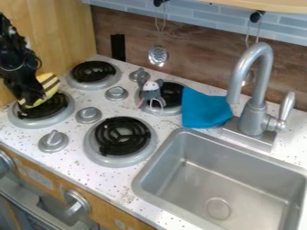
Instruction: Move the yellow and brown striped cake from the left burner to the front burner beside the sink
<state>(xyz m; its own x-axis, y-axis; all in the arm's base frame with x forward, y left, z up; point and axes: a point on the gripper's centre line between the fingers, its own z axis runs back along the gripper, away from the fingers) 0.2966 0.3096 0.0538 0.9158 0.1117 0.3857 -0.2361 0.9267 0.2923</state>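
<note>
Hanging between nine and ten o'clock, the black gripper (pixel 32 99) is set against one yellow toy with dark stripes (pixel 50 83), which is located over the burner (pixel 37 123) at nine o'clock. Whether the toy is grasped, and how far the gripper is opened, cannot be told.

Four burners are counted: besides that one, a burner (pixel 90 82) is seen between ten and eleven, a burner (pixel 114 160) between seven and eight, and a burner (pixel 172 109) just past twelve. By the last, one grey toy mouse (pixel 152 91) is placed. Four grey knobs (pixel 89 115) are set among the burners, and two more are mounted on the front panel (pixel 37 176).

One blue cloth (pixel 203 109) is laid between two and three, near one faucet (pixel 255 117) toward three. One sink (pixel 203 175) is fitted between four and five. On the back wall, one slotted utensil (pixel 158 55) is hung at twelve.
</note>
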